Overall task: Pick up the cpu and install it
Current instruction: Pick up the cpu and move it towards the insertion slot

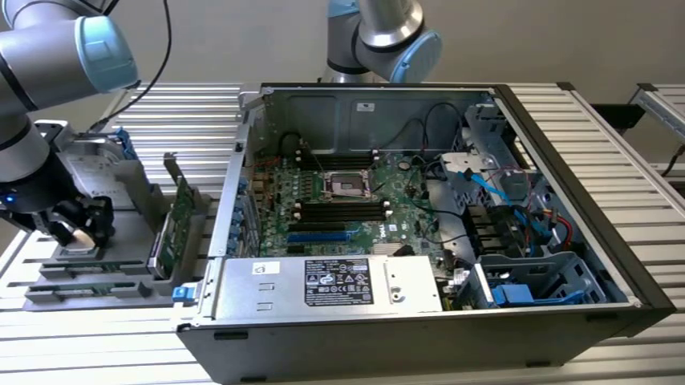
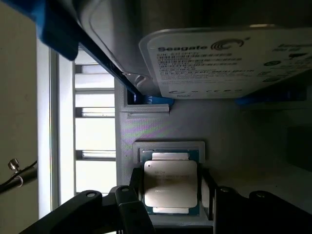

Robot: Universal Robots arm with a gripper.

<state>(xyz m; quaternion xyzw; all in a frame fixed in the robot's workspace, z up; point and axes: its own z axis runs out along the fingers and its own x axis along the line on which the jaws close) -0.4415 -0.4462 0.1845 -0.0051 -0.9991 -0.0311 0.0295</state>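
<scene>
The cpu [image 2: 170, 181], a small square chip with a dull silver top, lies flat in a grey pocket of the parts holder [image 2: 168, 145]. My gripper [image 2: 171, 192] is lowered over it, one dark finger [image 2: 136, 187] on each side of the chip and no gaps left. The chip still rests in its pocket. In the exterior view my gripper [image 1: 79, 231] hangs low over the grey holder [image 1: 107, 277] at the exterior view's left. The motherboard's cpu socket [image 1: 345, 185] stands open inside the computer case [image 1: 557, 160].
A silver hard drive [image 2: 219, 58] with a white label and blue bracket sits just beyond the chip. A green card [image 1: 176, 220] stands upright in the holder. A second arm [image 1: 391, 40] stands behind the case. The power supply [image 1: 332, 285] and blue cables [image 1: 503, 200] crowd the case.
</scene>
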